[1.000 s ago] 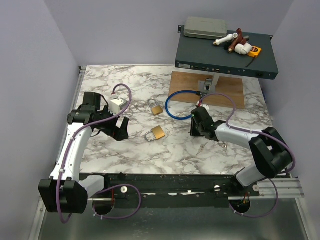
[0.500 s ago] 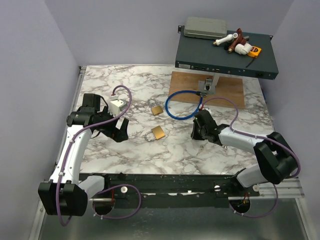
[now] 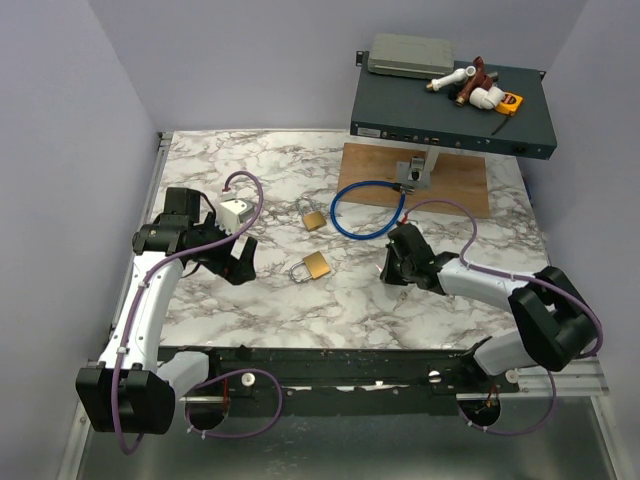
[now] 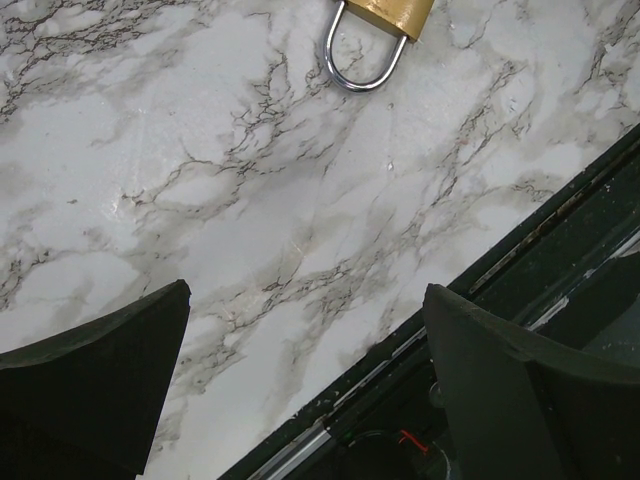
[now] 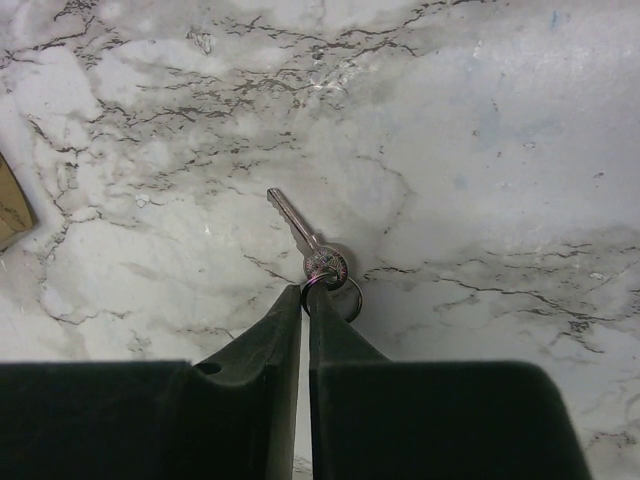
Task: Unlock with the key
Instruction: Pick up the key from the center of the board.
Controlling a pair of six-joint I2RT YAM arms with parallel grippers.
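The key (image 5: 308,243), small and silvery with a split ring on its head, lies flat on the marble. In the right wrist view my right gripper (image 5: 304,290) has its jaws almost together, the tips pinching the key's ring. Seen from the top view, the right gripper (image 3: 393,272) is down on the table right of centre and the key shows at its fingertips. One brass padlock (image 3: 316,266) lies left of it, and a second padlock (image 3: 313,218) lies farther back. My left gripper (image 3: 238,262) hovers wide open left of the nearer padlock (image 4: 385,15), with nothing between its fingers.
A blue cable loop (image 3: 365,210) lies behind the right gripper. A wooden board (image 3: 455,180) and a dark equipment box (image 3: 450,105) sit at the back right. A white cube (image 3: 236,212) is part of the left arm. The table's front edge (image 4: 480,270) runs close under the left gripper.
The right gripper has shifted a little along the table and closed its jaws onto the key's ring. The left arm has stayed where it was, open.
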